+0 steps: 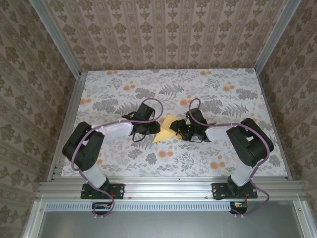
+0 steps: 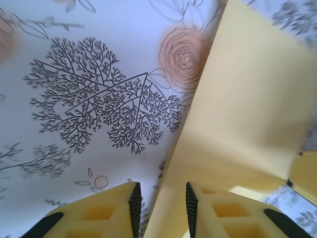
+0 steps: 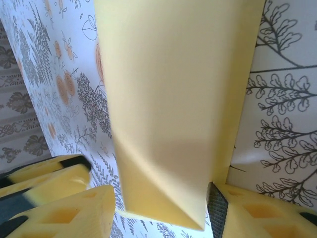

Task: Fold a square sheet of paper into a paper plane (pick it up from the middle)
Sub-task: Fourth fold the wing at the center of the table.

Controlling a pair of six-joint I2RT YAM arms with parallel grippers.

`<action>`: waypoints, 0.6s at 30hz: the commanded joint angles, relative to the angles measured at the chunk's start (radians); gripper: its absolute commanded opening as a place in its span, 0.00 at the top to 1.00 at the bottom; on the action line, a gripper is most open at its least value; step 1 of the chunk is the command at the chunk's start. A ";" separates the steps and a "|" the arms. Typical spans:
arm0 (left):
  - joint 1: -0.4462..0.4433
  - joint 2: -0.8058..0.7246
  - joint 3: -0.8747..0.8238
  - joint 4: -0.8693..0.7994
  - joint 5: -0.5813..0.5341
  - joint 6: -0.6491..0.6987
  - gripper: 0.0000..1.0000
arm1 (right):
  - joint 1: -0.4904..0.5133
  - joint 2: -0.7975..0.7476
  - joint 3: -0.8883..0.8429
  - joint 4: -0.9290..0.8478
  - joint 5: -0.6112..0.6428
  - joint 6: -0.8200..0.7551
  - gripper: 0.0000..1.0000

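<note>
My left fingers stand narrowly parted, and the square sheet of paper runs down into the gap between them. It lies close against the pad on the right of that view. A sliver of the desk's print shows between the sheet and the other pad, so I am not clamped on it. From the gap the pale-yellow sheet slants up and off to the right, clear of the desk, with a soft bend across it. An orange printed rose sits just beside its edge.

My right fingers stand wide apart, and the sheet fills the space between them as a tall yellow flap close to the wrist camera. Its lower end comes to a folded corner. One edge touches the dark pad. At the other finger the paper is just beside the tip, and I cannot tell whether I am pressing on it.

From above, both my arms reach inward with their heads facing each other. The sheet sits between them, near the middle of the desk. Grey leaves and orange flowers cover the desk top, and patterned walls close it in on three sides.
</note>
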 commanded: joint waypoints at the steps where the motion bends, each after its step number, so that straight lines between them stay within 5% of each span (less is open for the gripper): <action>1: 0.007 -0.089 -0.045 0.012 -0.003 0.017 0.63 | 0.005 -0.023 -0.013 -0.018 0.020 -0.006 0.45; 8: 0.005 -0.145 -0.161 0.123 0.080 0.046 0.51 | 0.007 -0.025 -0.027 0.022 -0.003 -0.006 0.44; 18: -0.008 -0.032 -0.091 0.067 0.058 0.045 0.59 | 0.032 -0.014 -0.033 0.090 -0.051 -0.010 0.47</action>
